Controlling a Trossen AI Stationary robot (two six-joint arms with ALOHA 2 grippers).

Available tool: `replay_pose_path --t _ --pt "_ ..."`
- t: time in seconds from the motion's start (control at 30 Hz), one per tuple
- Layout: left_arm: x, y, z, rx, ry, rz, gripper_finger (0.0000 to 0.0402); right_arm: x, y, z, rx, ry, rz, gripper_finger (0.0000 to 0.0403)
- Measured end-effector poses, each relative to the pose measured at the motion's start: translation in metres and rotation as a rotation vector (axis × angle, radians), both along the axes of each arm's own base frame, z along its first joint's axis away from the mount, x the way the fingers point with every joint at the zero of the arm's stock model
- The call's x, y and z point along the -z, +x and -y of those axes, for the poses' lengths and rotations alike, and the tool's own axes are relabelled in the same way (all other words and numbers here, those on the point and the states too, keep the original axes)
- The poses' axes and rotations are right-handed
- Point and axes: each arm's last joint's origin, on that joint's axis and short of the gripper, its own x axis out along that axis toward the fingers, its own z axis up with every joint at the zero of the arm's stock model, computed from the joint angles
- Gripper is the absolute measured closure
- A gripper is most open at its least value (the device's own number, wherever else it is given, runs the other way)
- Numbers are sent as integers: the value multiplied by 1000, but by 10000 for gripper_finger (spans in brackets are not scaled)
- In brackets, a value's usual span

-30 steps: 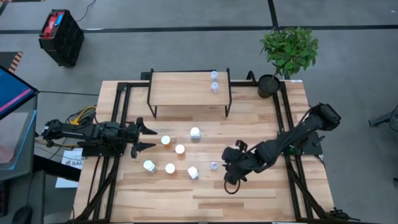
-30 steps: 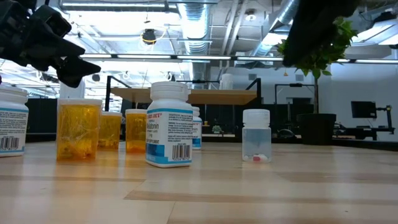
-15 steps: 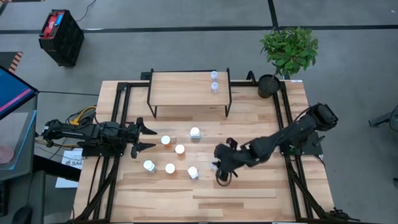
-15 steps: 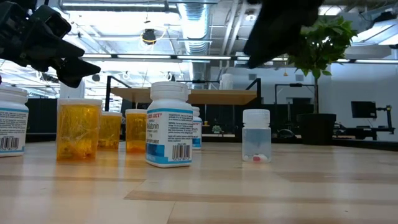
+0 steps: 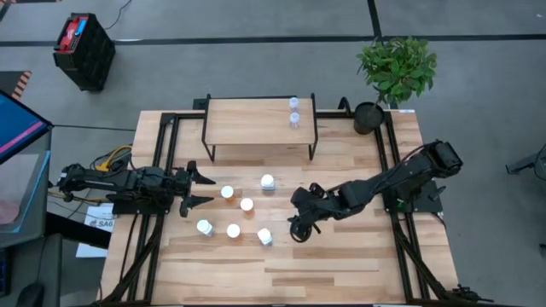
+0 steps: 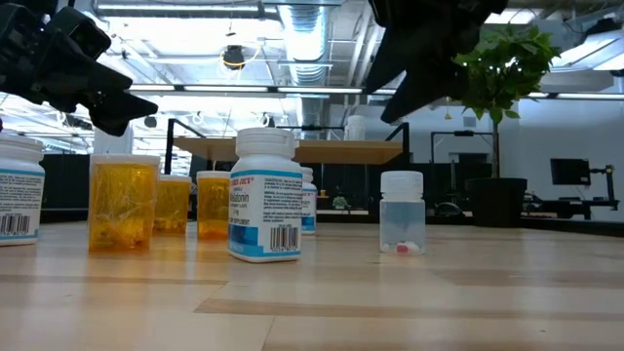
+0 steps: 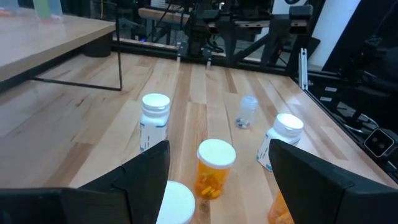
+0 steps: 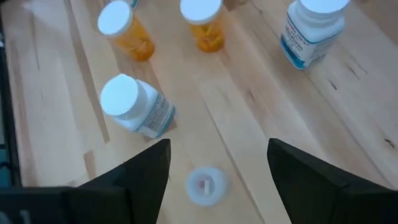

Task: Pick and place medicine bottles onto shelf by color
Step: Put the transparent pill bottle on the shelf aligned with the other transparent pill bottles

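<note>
Several medicine bottles stand upright on the table: white ones (image 5: 268, 181) (image 5: 205, 227) (image 5: 264, 236) and orange ones (image 5: 227, 192) (image 5: 246, 204) (image 5: 233, 230). A small clear bottle (image 8: 205, 185) (image 6: 402, 214) stands to their right. My right gripper (image 5: 296, 230) (image 8: 219, 158) hangs open above it without touching; its fingers frame the bottle's cap in the right wrist view. Two clear bottles (image 5: 294, 112) stand on the shelf (image 5: 247, 124) near its right end. My left gripper (image 5: 205, 189) (image 7: 221, 155) waits open at the table's left, pointing at the group.
A potted plant (image 5: 392, 72) stands at the table's far right corner. The shelf's black legs (image 5: 207, 145) stand on the table's far part. Bare wood (image 5: 281, 273) lies along the near edge. A white bottle (image 8: 134, 106) stands close beside the clear one.
My right gripper has gone toward the table's left edge and a little toward the far edge, and now hangs over the clear bottle. No bottle has moved.
</note>
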Motion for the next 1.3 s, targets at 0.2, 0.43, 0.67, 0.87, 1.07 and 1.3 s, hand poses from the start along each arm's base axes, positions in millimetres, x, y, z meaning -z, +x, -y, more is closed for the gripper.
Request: replay_pose_path --t 0.2,0.43,0.67,0.87,1.07,1.3 --pt "0 0 0 0 0 1 140 27 9 -8 -29 -45 -82 112" --pt "-1 1 0 2 11 -2 140 39 24 -13 -102 -121 -160 112" --pt "1 1 0 3 18 -12 140 30 25 -16 -135 -98 -185 112" --pt "0 1 0 2 18 -10 140 44 26 -24 -165 -72 -234 112" --pt "0 1 0 2 18 -9 140 60 30 -26 -173 -63 -280 112" --pt "0 1 0 2 18 -9 140 60 28 -24 -159 -59 -293 113"
